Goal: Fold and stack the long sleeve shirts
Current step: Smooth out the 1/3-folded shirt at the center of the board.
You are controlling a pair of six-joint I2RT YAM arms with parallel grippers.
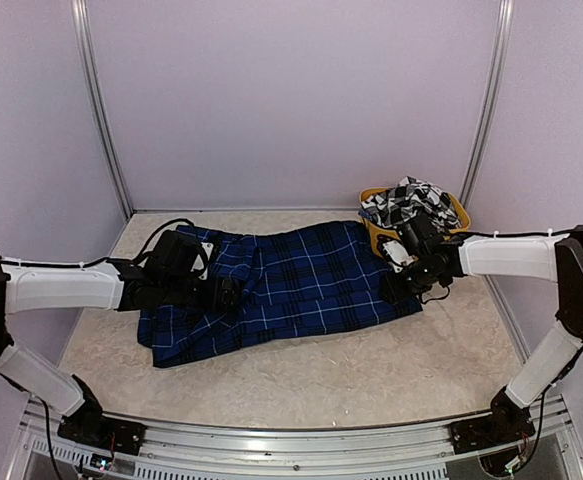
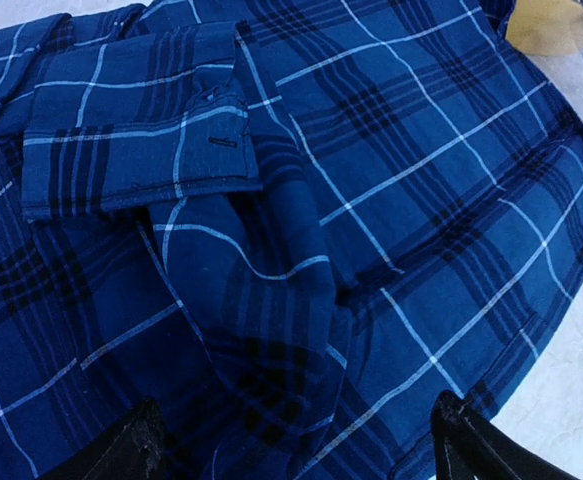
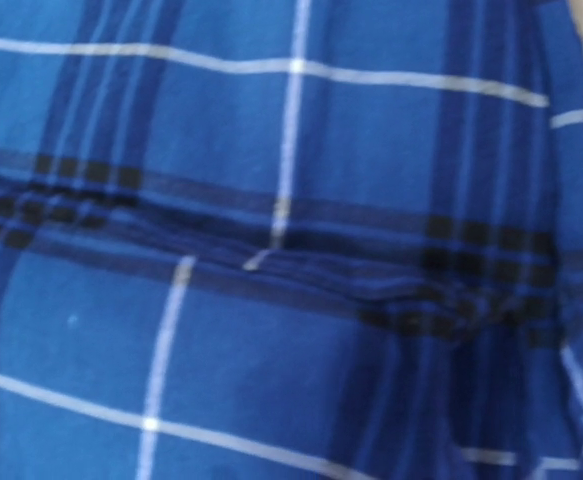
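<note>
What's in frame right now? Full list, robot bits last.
Plaid shirt: 1, royal blue with black bands and thin white lines, spread across the middle of the table, one sleeve folded over its body.
Checked shirt: 1, black and white, bunched in the tub.
Tub: 1, yellow, far right of the table, by the plaid shirt's right end.
Table: 1, beige top, under everything.
Left arm: 1, white and black, reaching in from the left.
Right arm: 1, white and black, reaching in from the right.
Left pincer: 1, black, open, over the plaid shirt.
Right pincer: 1, black, at the plaid shirt's right edge; part open.
</note>
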